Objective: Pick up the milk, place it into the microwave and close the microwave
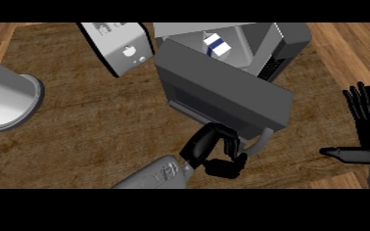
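Left hand: black left hand [213, 150] on a grey forearm coming up from the lower edge of the head view, at the lower corner of the microwave door; its fingers are curled, some lying against the door's lower edge, with the door's grey handle just to its right. I cannot tell whether they actually clasp anything.
Right hand: right hand [356, 122] at the right edge of the view, fingers straight and pointing up, thumb stretched out to the left lower down; it holds nothing and rests apart from the microwave.
Microwave: grey microwave [289, 41] at the top centre of the counter, its cavity lit and partly visible behind the door.
Microwave door: dark grey microwave door [224, 90] standing partway open, slanting across the front of the cavity from upper left to lower right, with a curved grey handle [262, 141] at its lower right end.
Milk: white carton with a blue stripe, the milk [216, 45], inside the microwave cavity, seen above the door's upper edge.
Left of the microwave: tilted grey panel [119, 46] with white markings, near the door's upper left corner.
Far left: round grey pot [18, 100] cut by the view's left edge.
Counter: brown wood-grain counter [94, 137] under everything.
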Controlling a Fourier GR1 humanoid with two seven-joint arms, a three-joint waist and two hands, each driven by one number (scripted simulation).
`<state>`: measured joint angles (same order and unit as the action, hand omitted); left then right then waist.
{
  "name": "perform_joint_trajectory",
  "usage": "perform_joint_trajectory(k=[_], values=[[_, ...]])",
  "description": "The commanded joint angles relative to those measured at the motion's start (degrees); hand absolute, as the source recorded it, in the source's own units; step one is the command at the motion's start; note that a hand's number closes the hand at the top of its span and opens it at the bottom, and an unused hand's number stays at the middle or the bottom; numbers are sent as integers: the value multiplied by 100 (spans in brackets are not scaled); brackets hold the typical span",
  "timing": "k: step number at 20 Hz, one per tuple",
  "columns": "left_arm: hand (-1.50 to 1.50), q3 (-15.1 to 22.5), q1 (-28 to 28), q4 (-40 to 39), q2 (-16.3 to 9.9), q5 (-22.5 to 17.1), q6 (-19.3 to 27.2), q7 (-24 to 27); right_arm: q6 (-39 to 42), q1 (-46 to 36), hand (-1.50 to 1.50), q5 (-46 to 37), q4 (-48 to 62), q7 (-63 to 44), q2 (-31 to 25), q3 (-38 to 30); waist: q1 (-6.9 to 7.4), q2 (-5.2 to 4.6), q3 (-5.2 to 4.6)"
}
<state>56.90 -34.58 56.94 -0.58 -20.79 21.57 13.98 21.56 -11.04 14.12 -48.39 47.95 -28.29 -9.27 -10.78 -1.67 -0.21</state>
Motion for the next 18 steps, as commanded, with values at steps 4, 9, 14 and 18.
perform_joint_trajectory(k=[4, 9, 14, 18], values=[[150, -206, -987, -99, 55, -385, 521, 209, 569, -227, -150, 98, -294, -46, -34, 271, -279, -69, 4], [150, -343, -1448, -381, 56, -634, 715, 216, 601, -378, -150, 243, -558, -243, -139, 325, -596, -132, 13], [150, -574, -1904, -710, 57, -921, 774, 193, 657, -488, -150, 399, -718, -321, -211, 328, -810, -238, 37], [150, -656, -2272, -949, 58, -1080, 810, 163, 766, -709, -150, 541, -867, -550, -232, 411, -870, -296, 44]])
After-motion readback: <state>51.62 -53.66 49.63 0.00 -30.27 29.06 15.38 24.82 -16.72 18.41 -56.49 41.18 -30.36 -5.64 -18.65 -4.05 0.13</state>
